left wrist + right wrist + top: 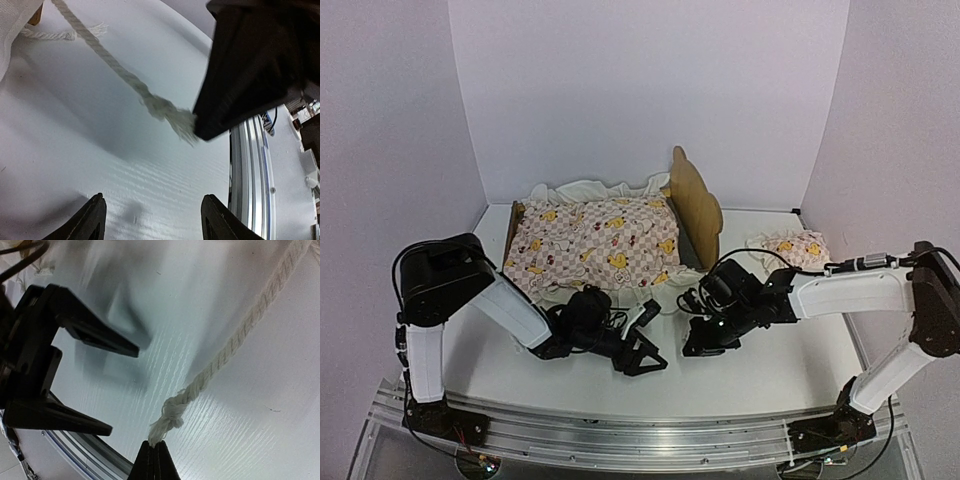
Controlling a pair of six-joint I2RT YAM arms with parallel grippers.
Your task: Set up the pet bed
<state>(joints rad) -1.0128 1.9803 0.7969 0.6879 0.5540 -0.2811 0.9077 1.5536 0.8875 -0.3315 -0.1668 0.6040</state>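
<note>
The pet bed (698,205) stands at the back of the table, its light-wood headboard on the right. A pink checked duck quilt (595,245) covers it. A white twisted rope (235,335) runs from the bed side down to my right gripper (155,442), which is shut on its frayed, knotted end just above the table. My left gripper (152,220) is open and holds nothing. It sits low over the table right beside the right gripper (250,65), with the rope (125,75) stretched in front of it. In the top view both grippers (645,355) (705,340) meet in front of the bed.
A small matching pillow (788,247) lies on the table to the right of the bed, behind my right arm. The aluminium rail (250,175) at the table's near edge runs close by both grippers. White walls enclose the table on three sides.
</note>
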